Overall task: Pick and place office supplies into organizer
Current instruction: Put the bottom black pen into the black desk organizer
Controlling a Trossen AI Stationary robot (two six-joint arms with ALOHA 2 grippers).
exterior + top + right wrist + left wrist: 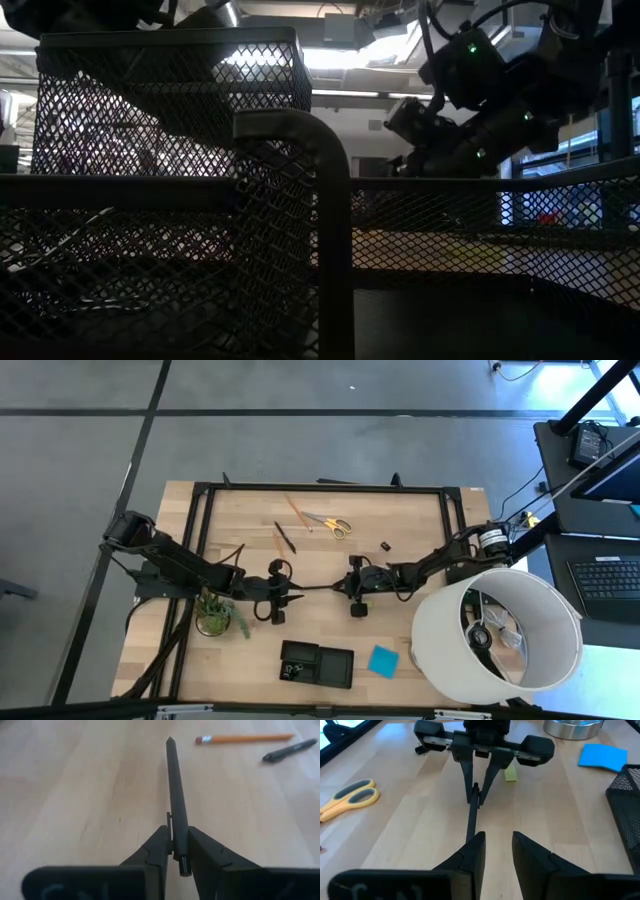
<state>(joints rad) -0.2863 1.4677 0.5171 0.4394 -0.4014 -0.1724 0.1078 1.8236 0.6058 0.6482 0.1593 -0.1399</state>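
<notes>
A thin black pen (472, 815) spans the gap between my two grippers at mid-table. My right gripper (175, 837) is shut on one end of it. My left gripper (495, 842) stands open at the pen's other end, which stops beside one fingertip (476, 842), outside the gap. The black mesh organizer (316, 664) rests near the front edge, with the blue note pad (383, 660) to its right. Yellow-handled scissors (330, 524), an orange pencil (245, 739), another black pen (290, 750) and a small yellow block (510, 774) lie flat on the wood. My right gripper pinches the pen near its clip end (179, 851) between its two fingers. They come from the table's right, slanting down, and lie along the pen. The pen juts out past the fingertips toward my left gripper, clear of the table. My left gripper: whether a fingertip touches the pen's free end, I cannot tell.
A small green potted plant (215, 612) stands by my left arm. A large white lampshade (497, 630) fills the front right corner. A tiny black clip (385, 546) lies right of centre. The organizer's mesh wall (290, 200) blocks most of the low view.
</notes>
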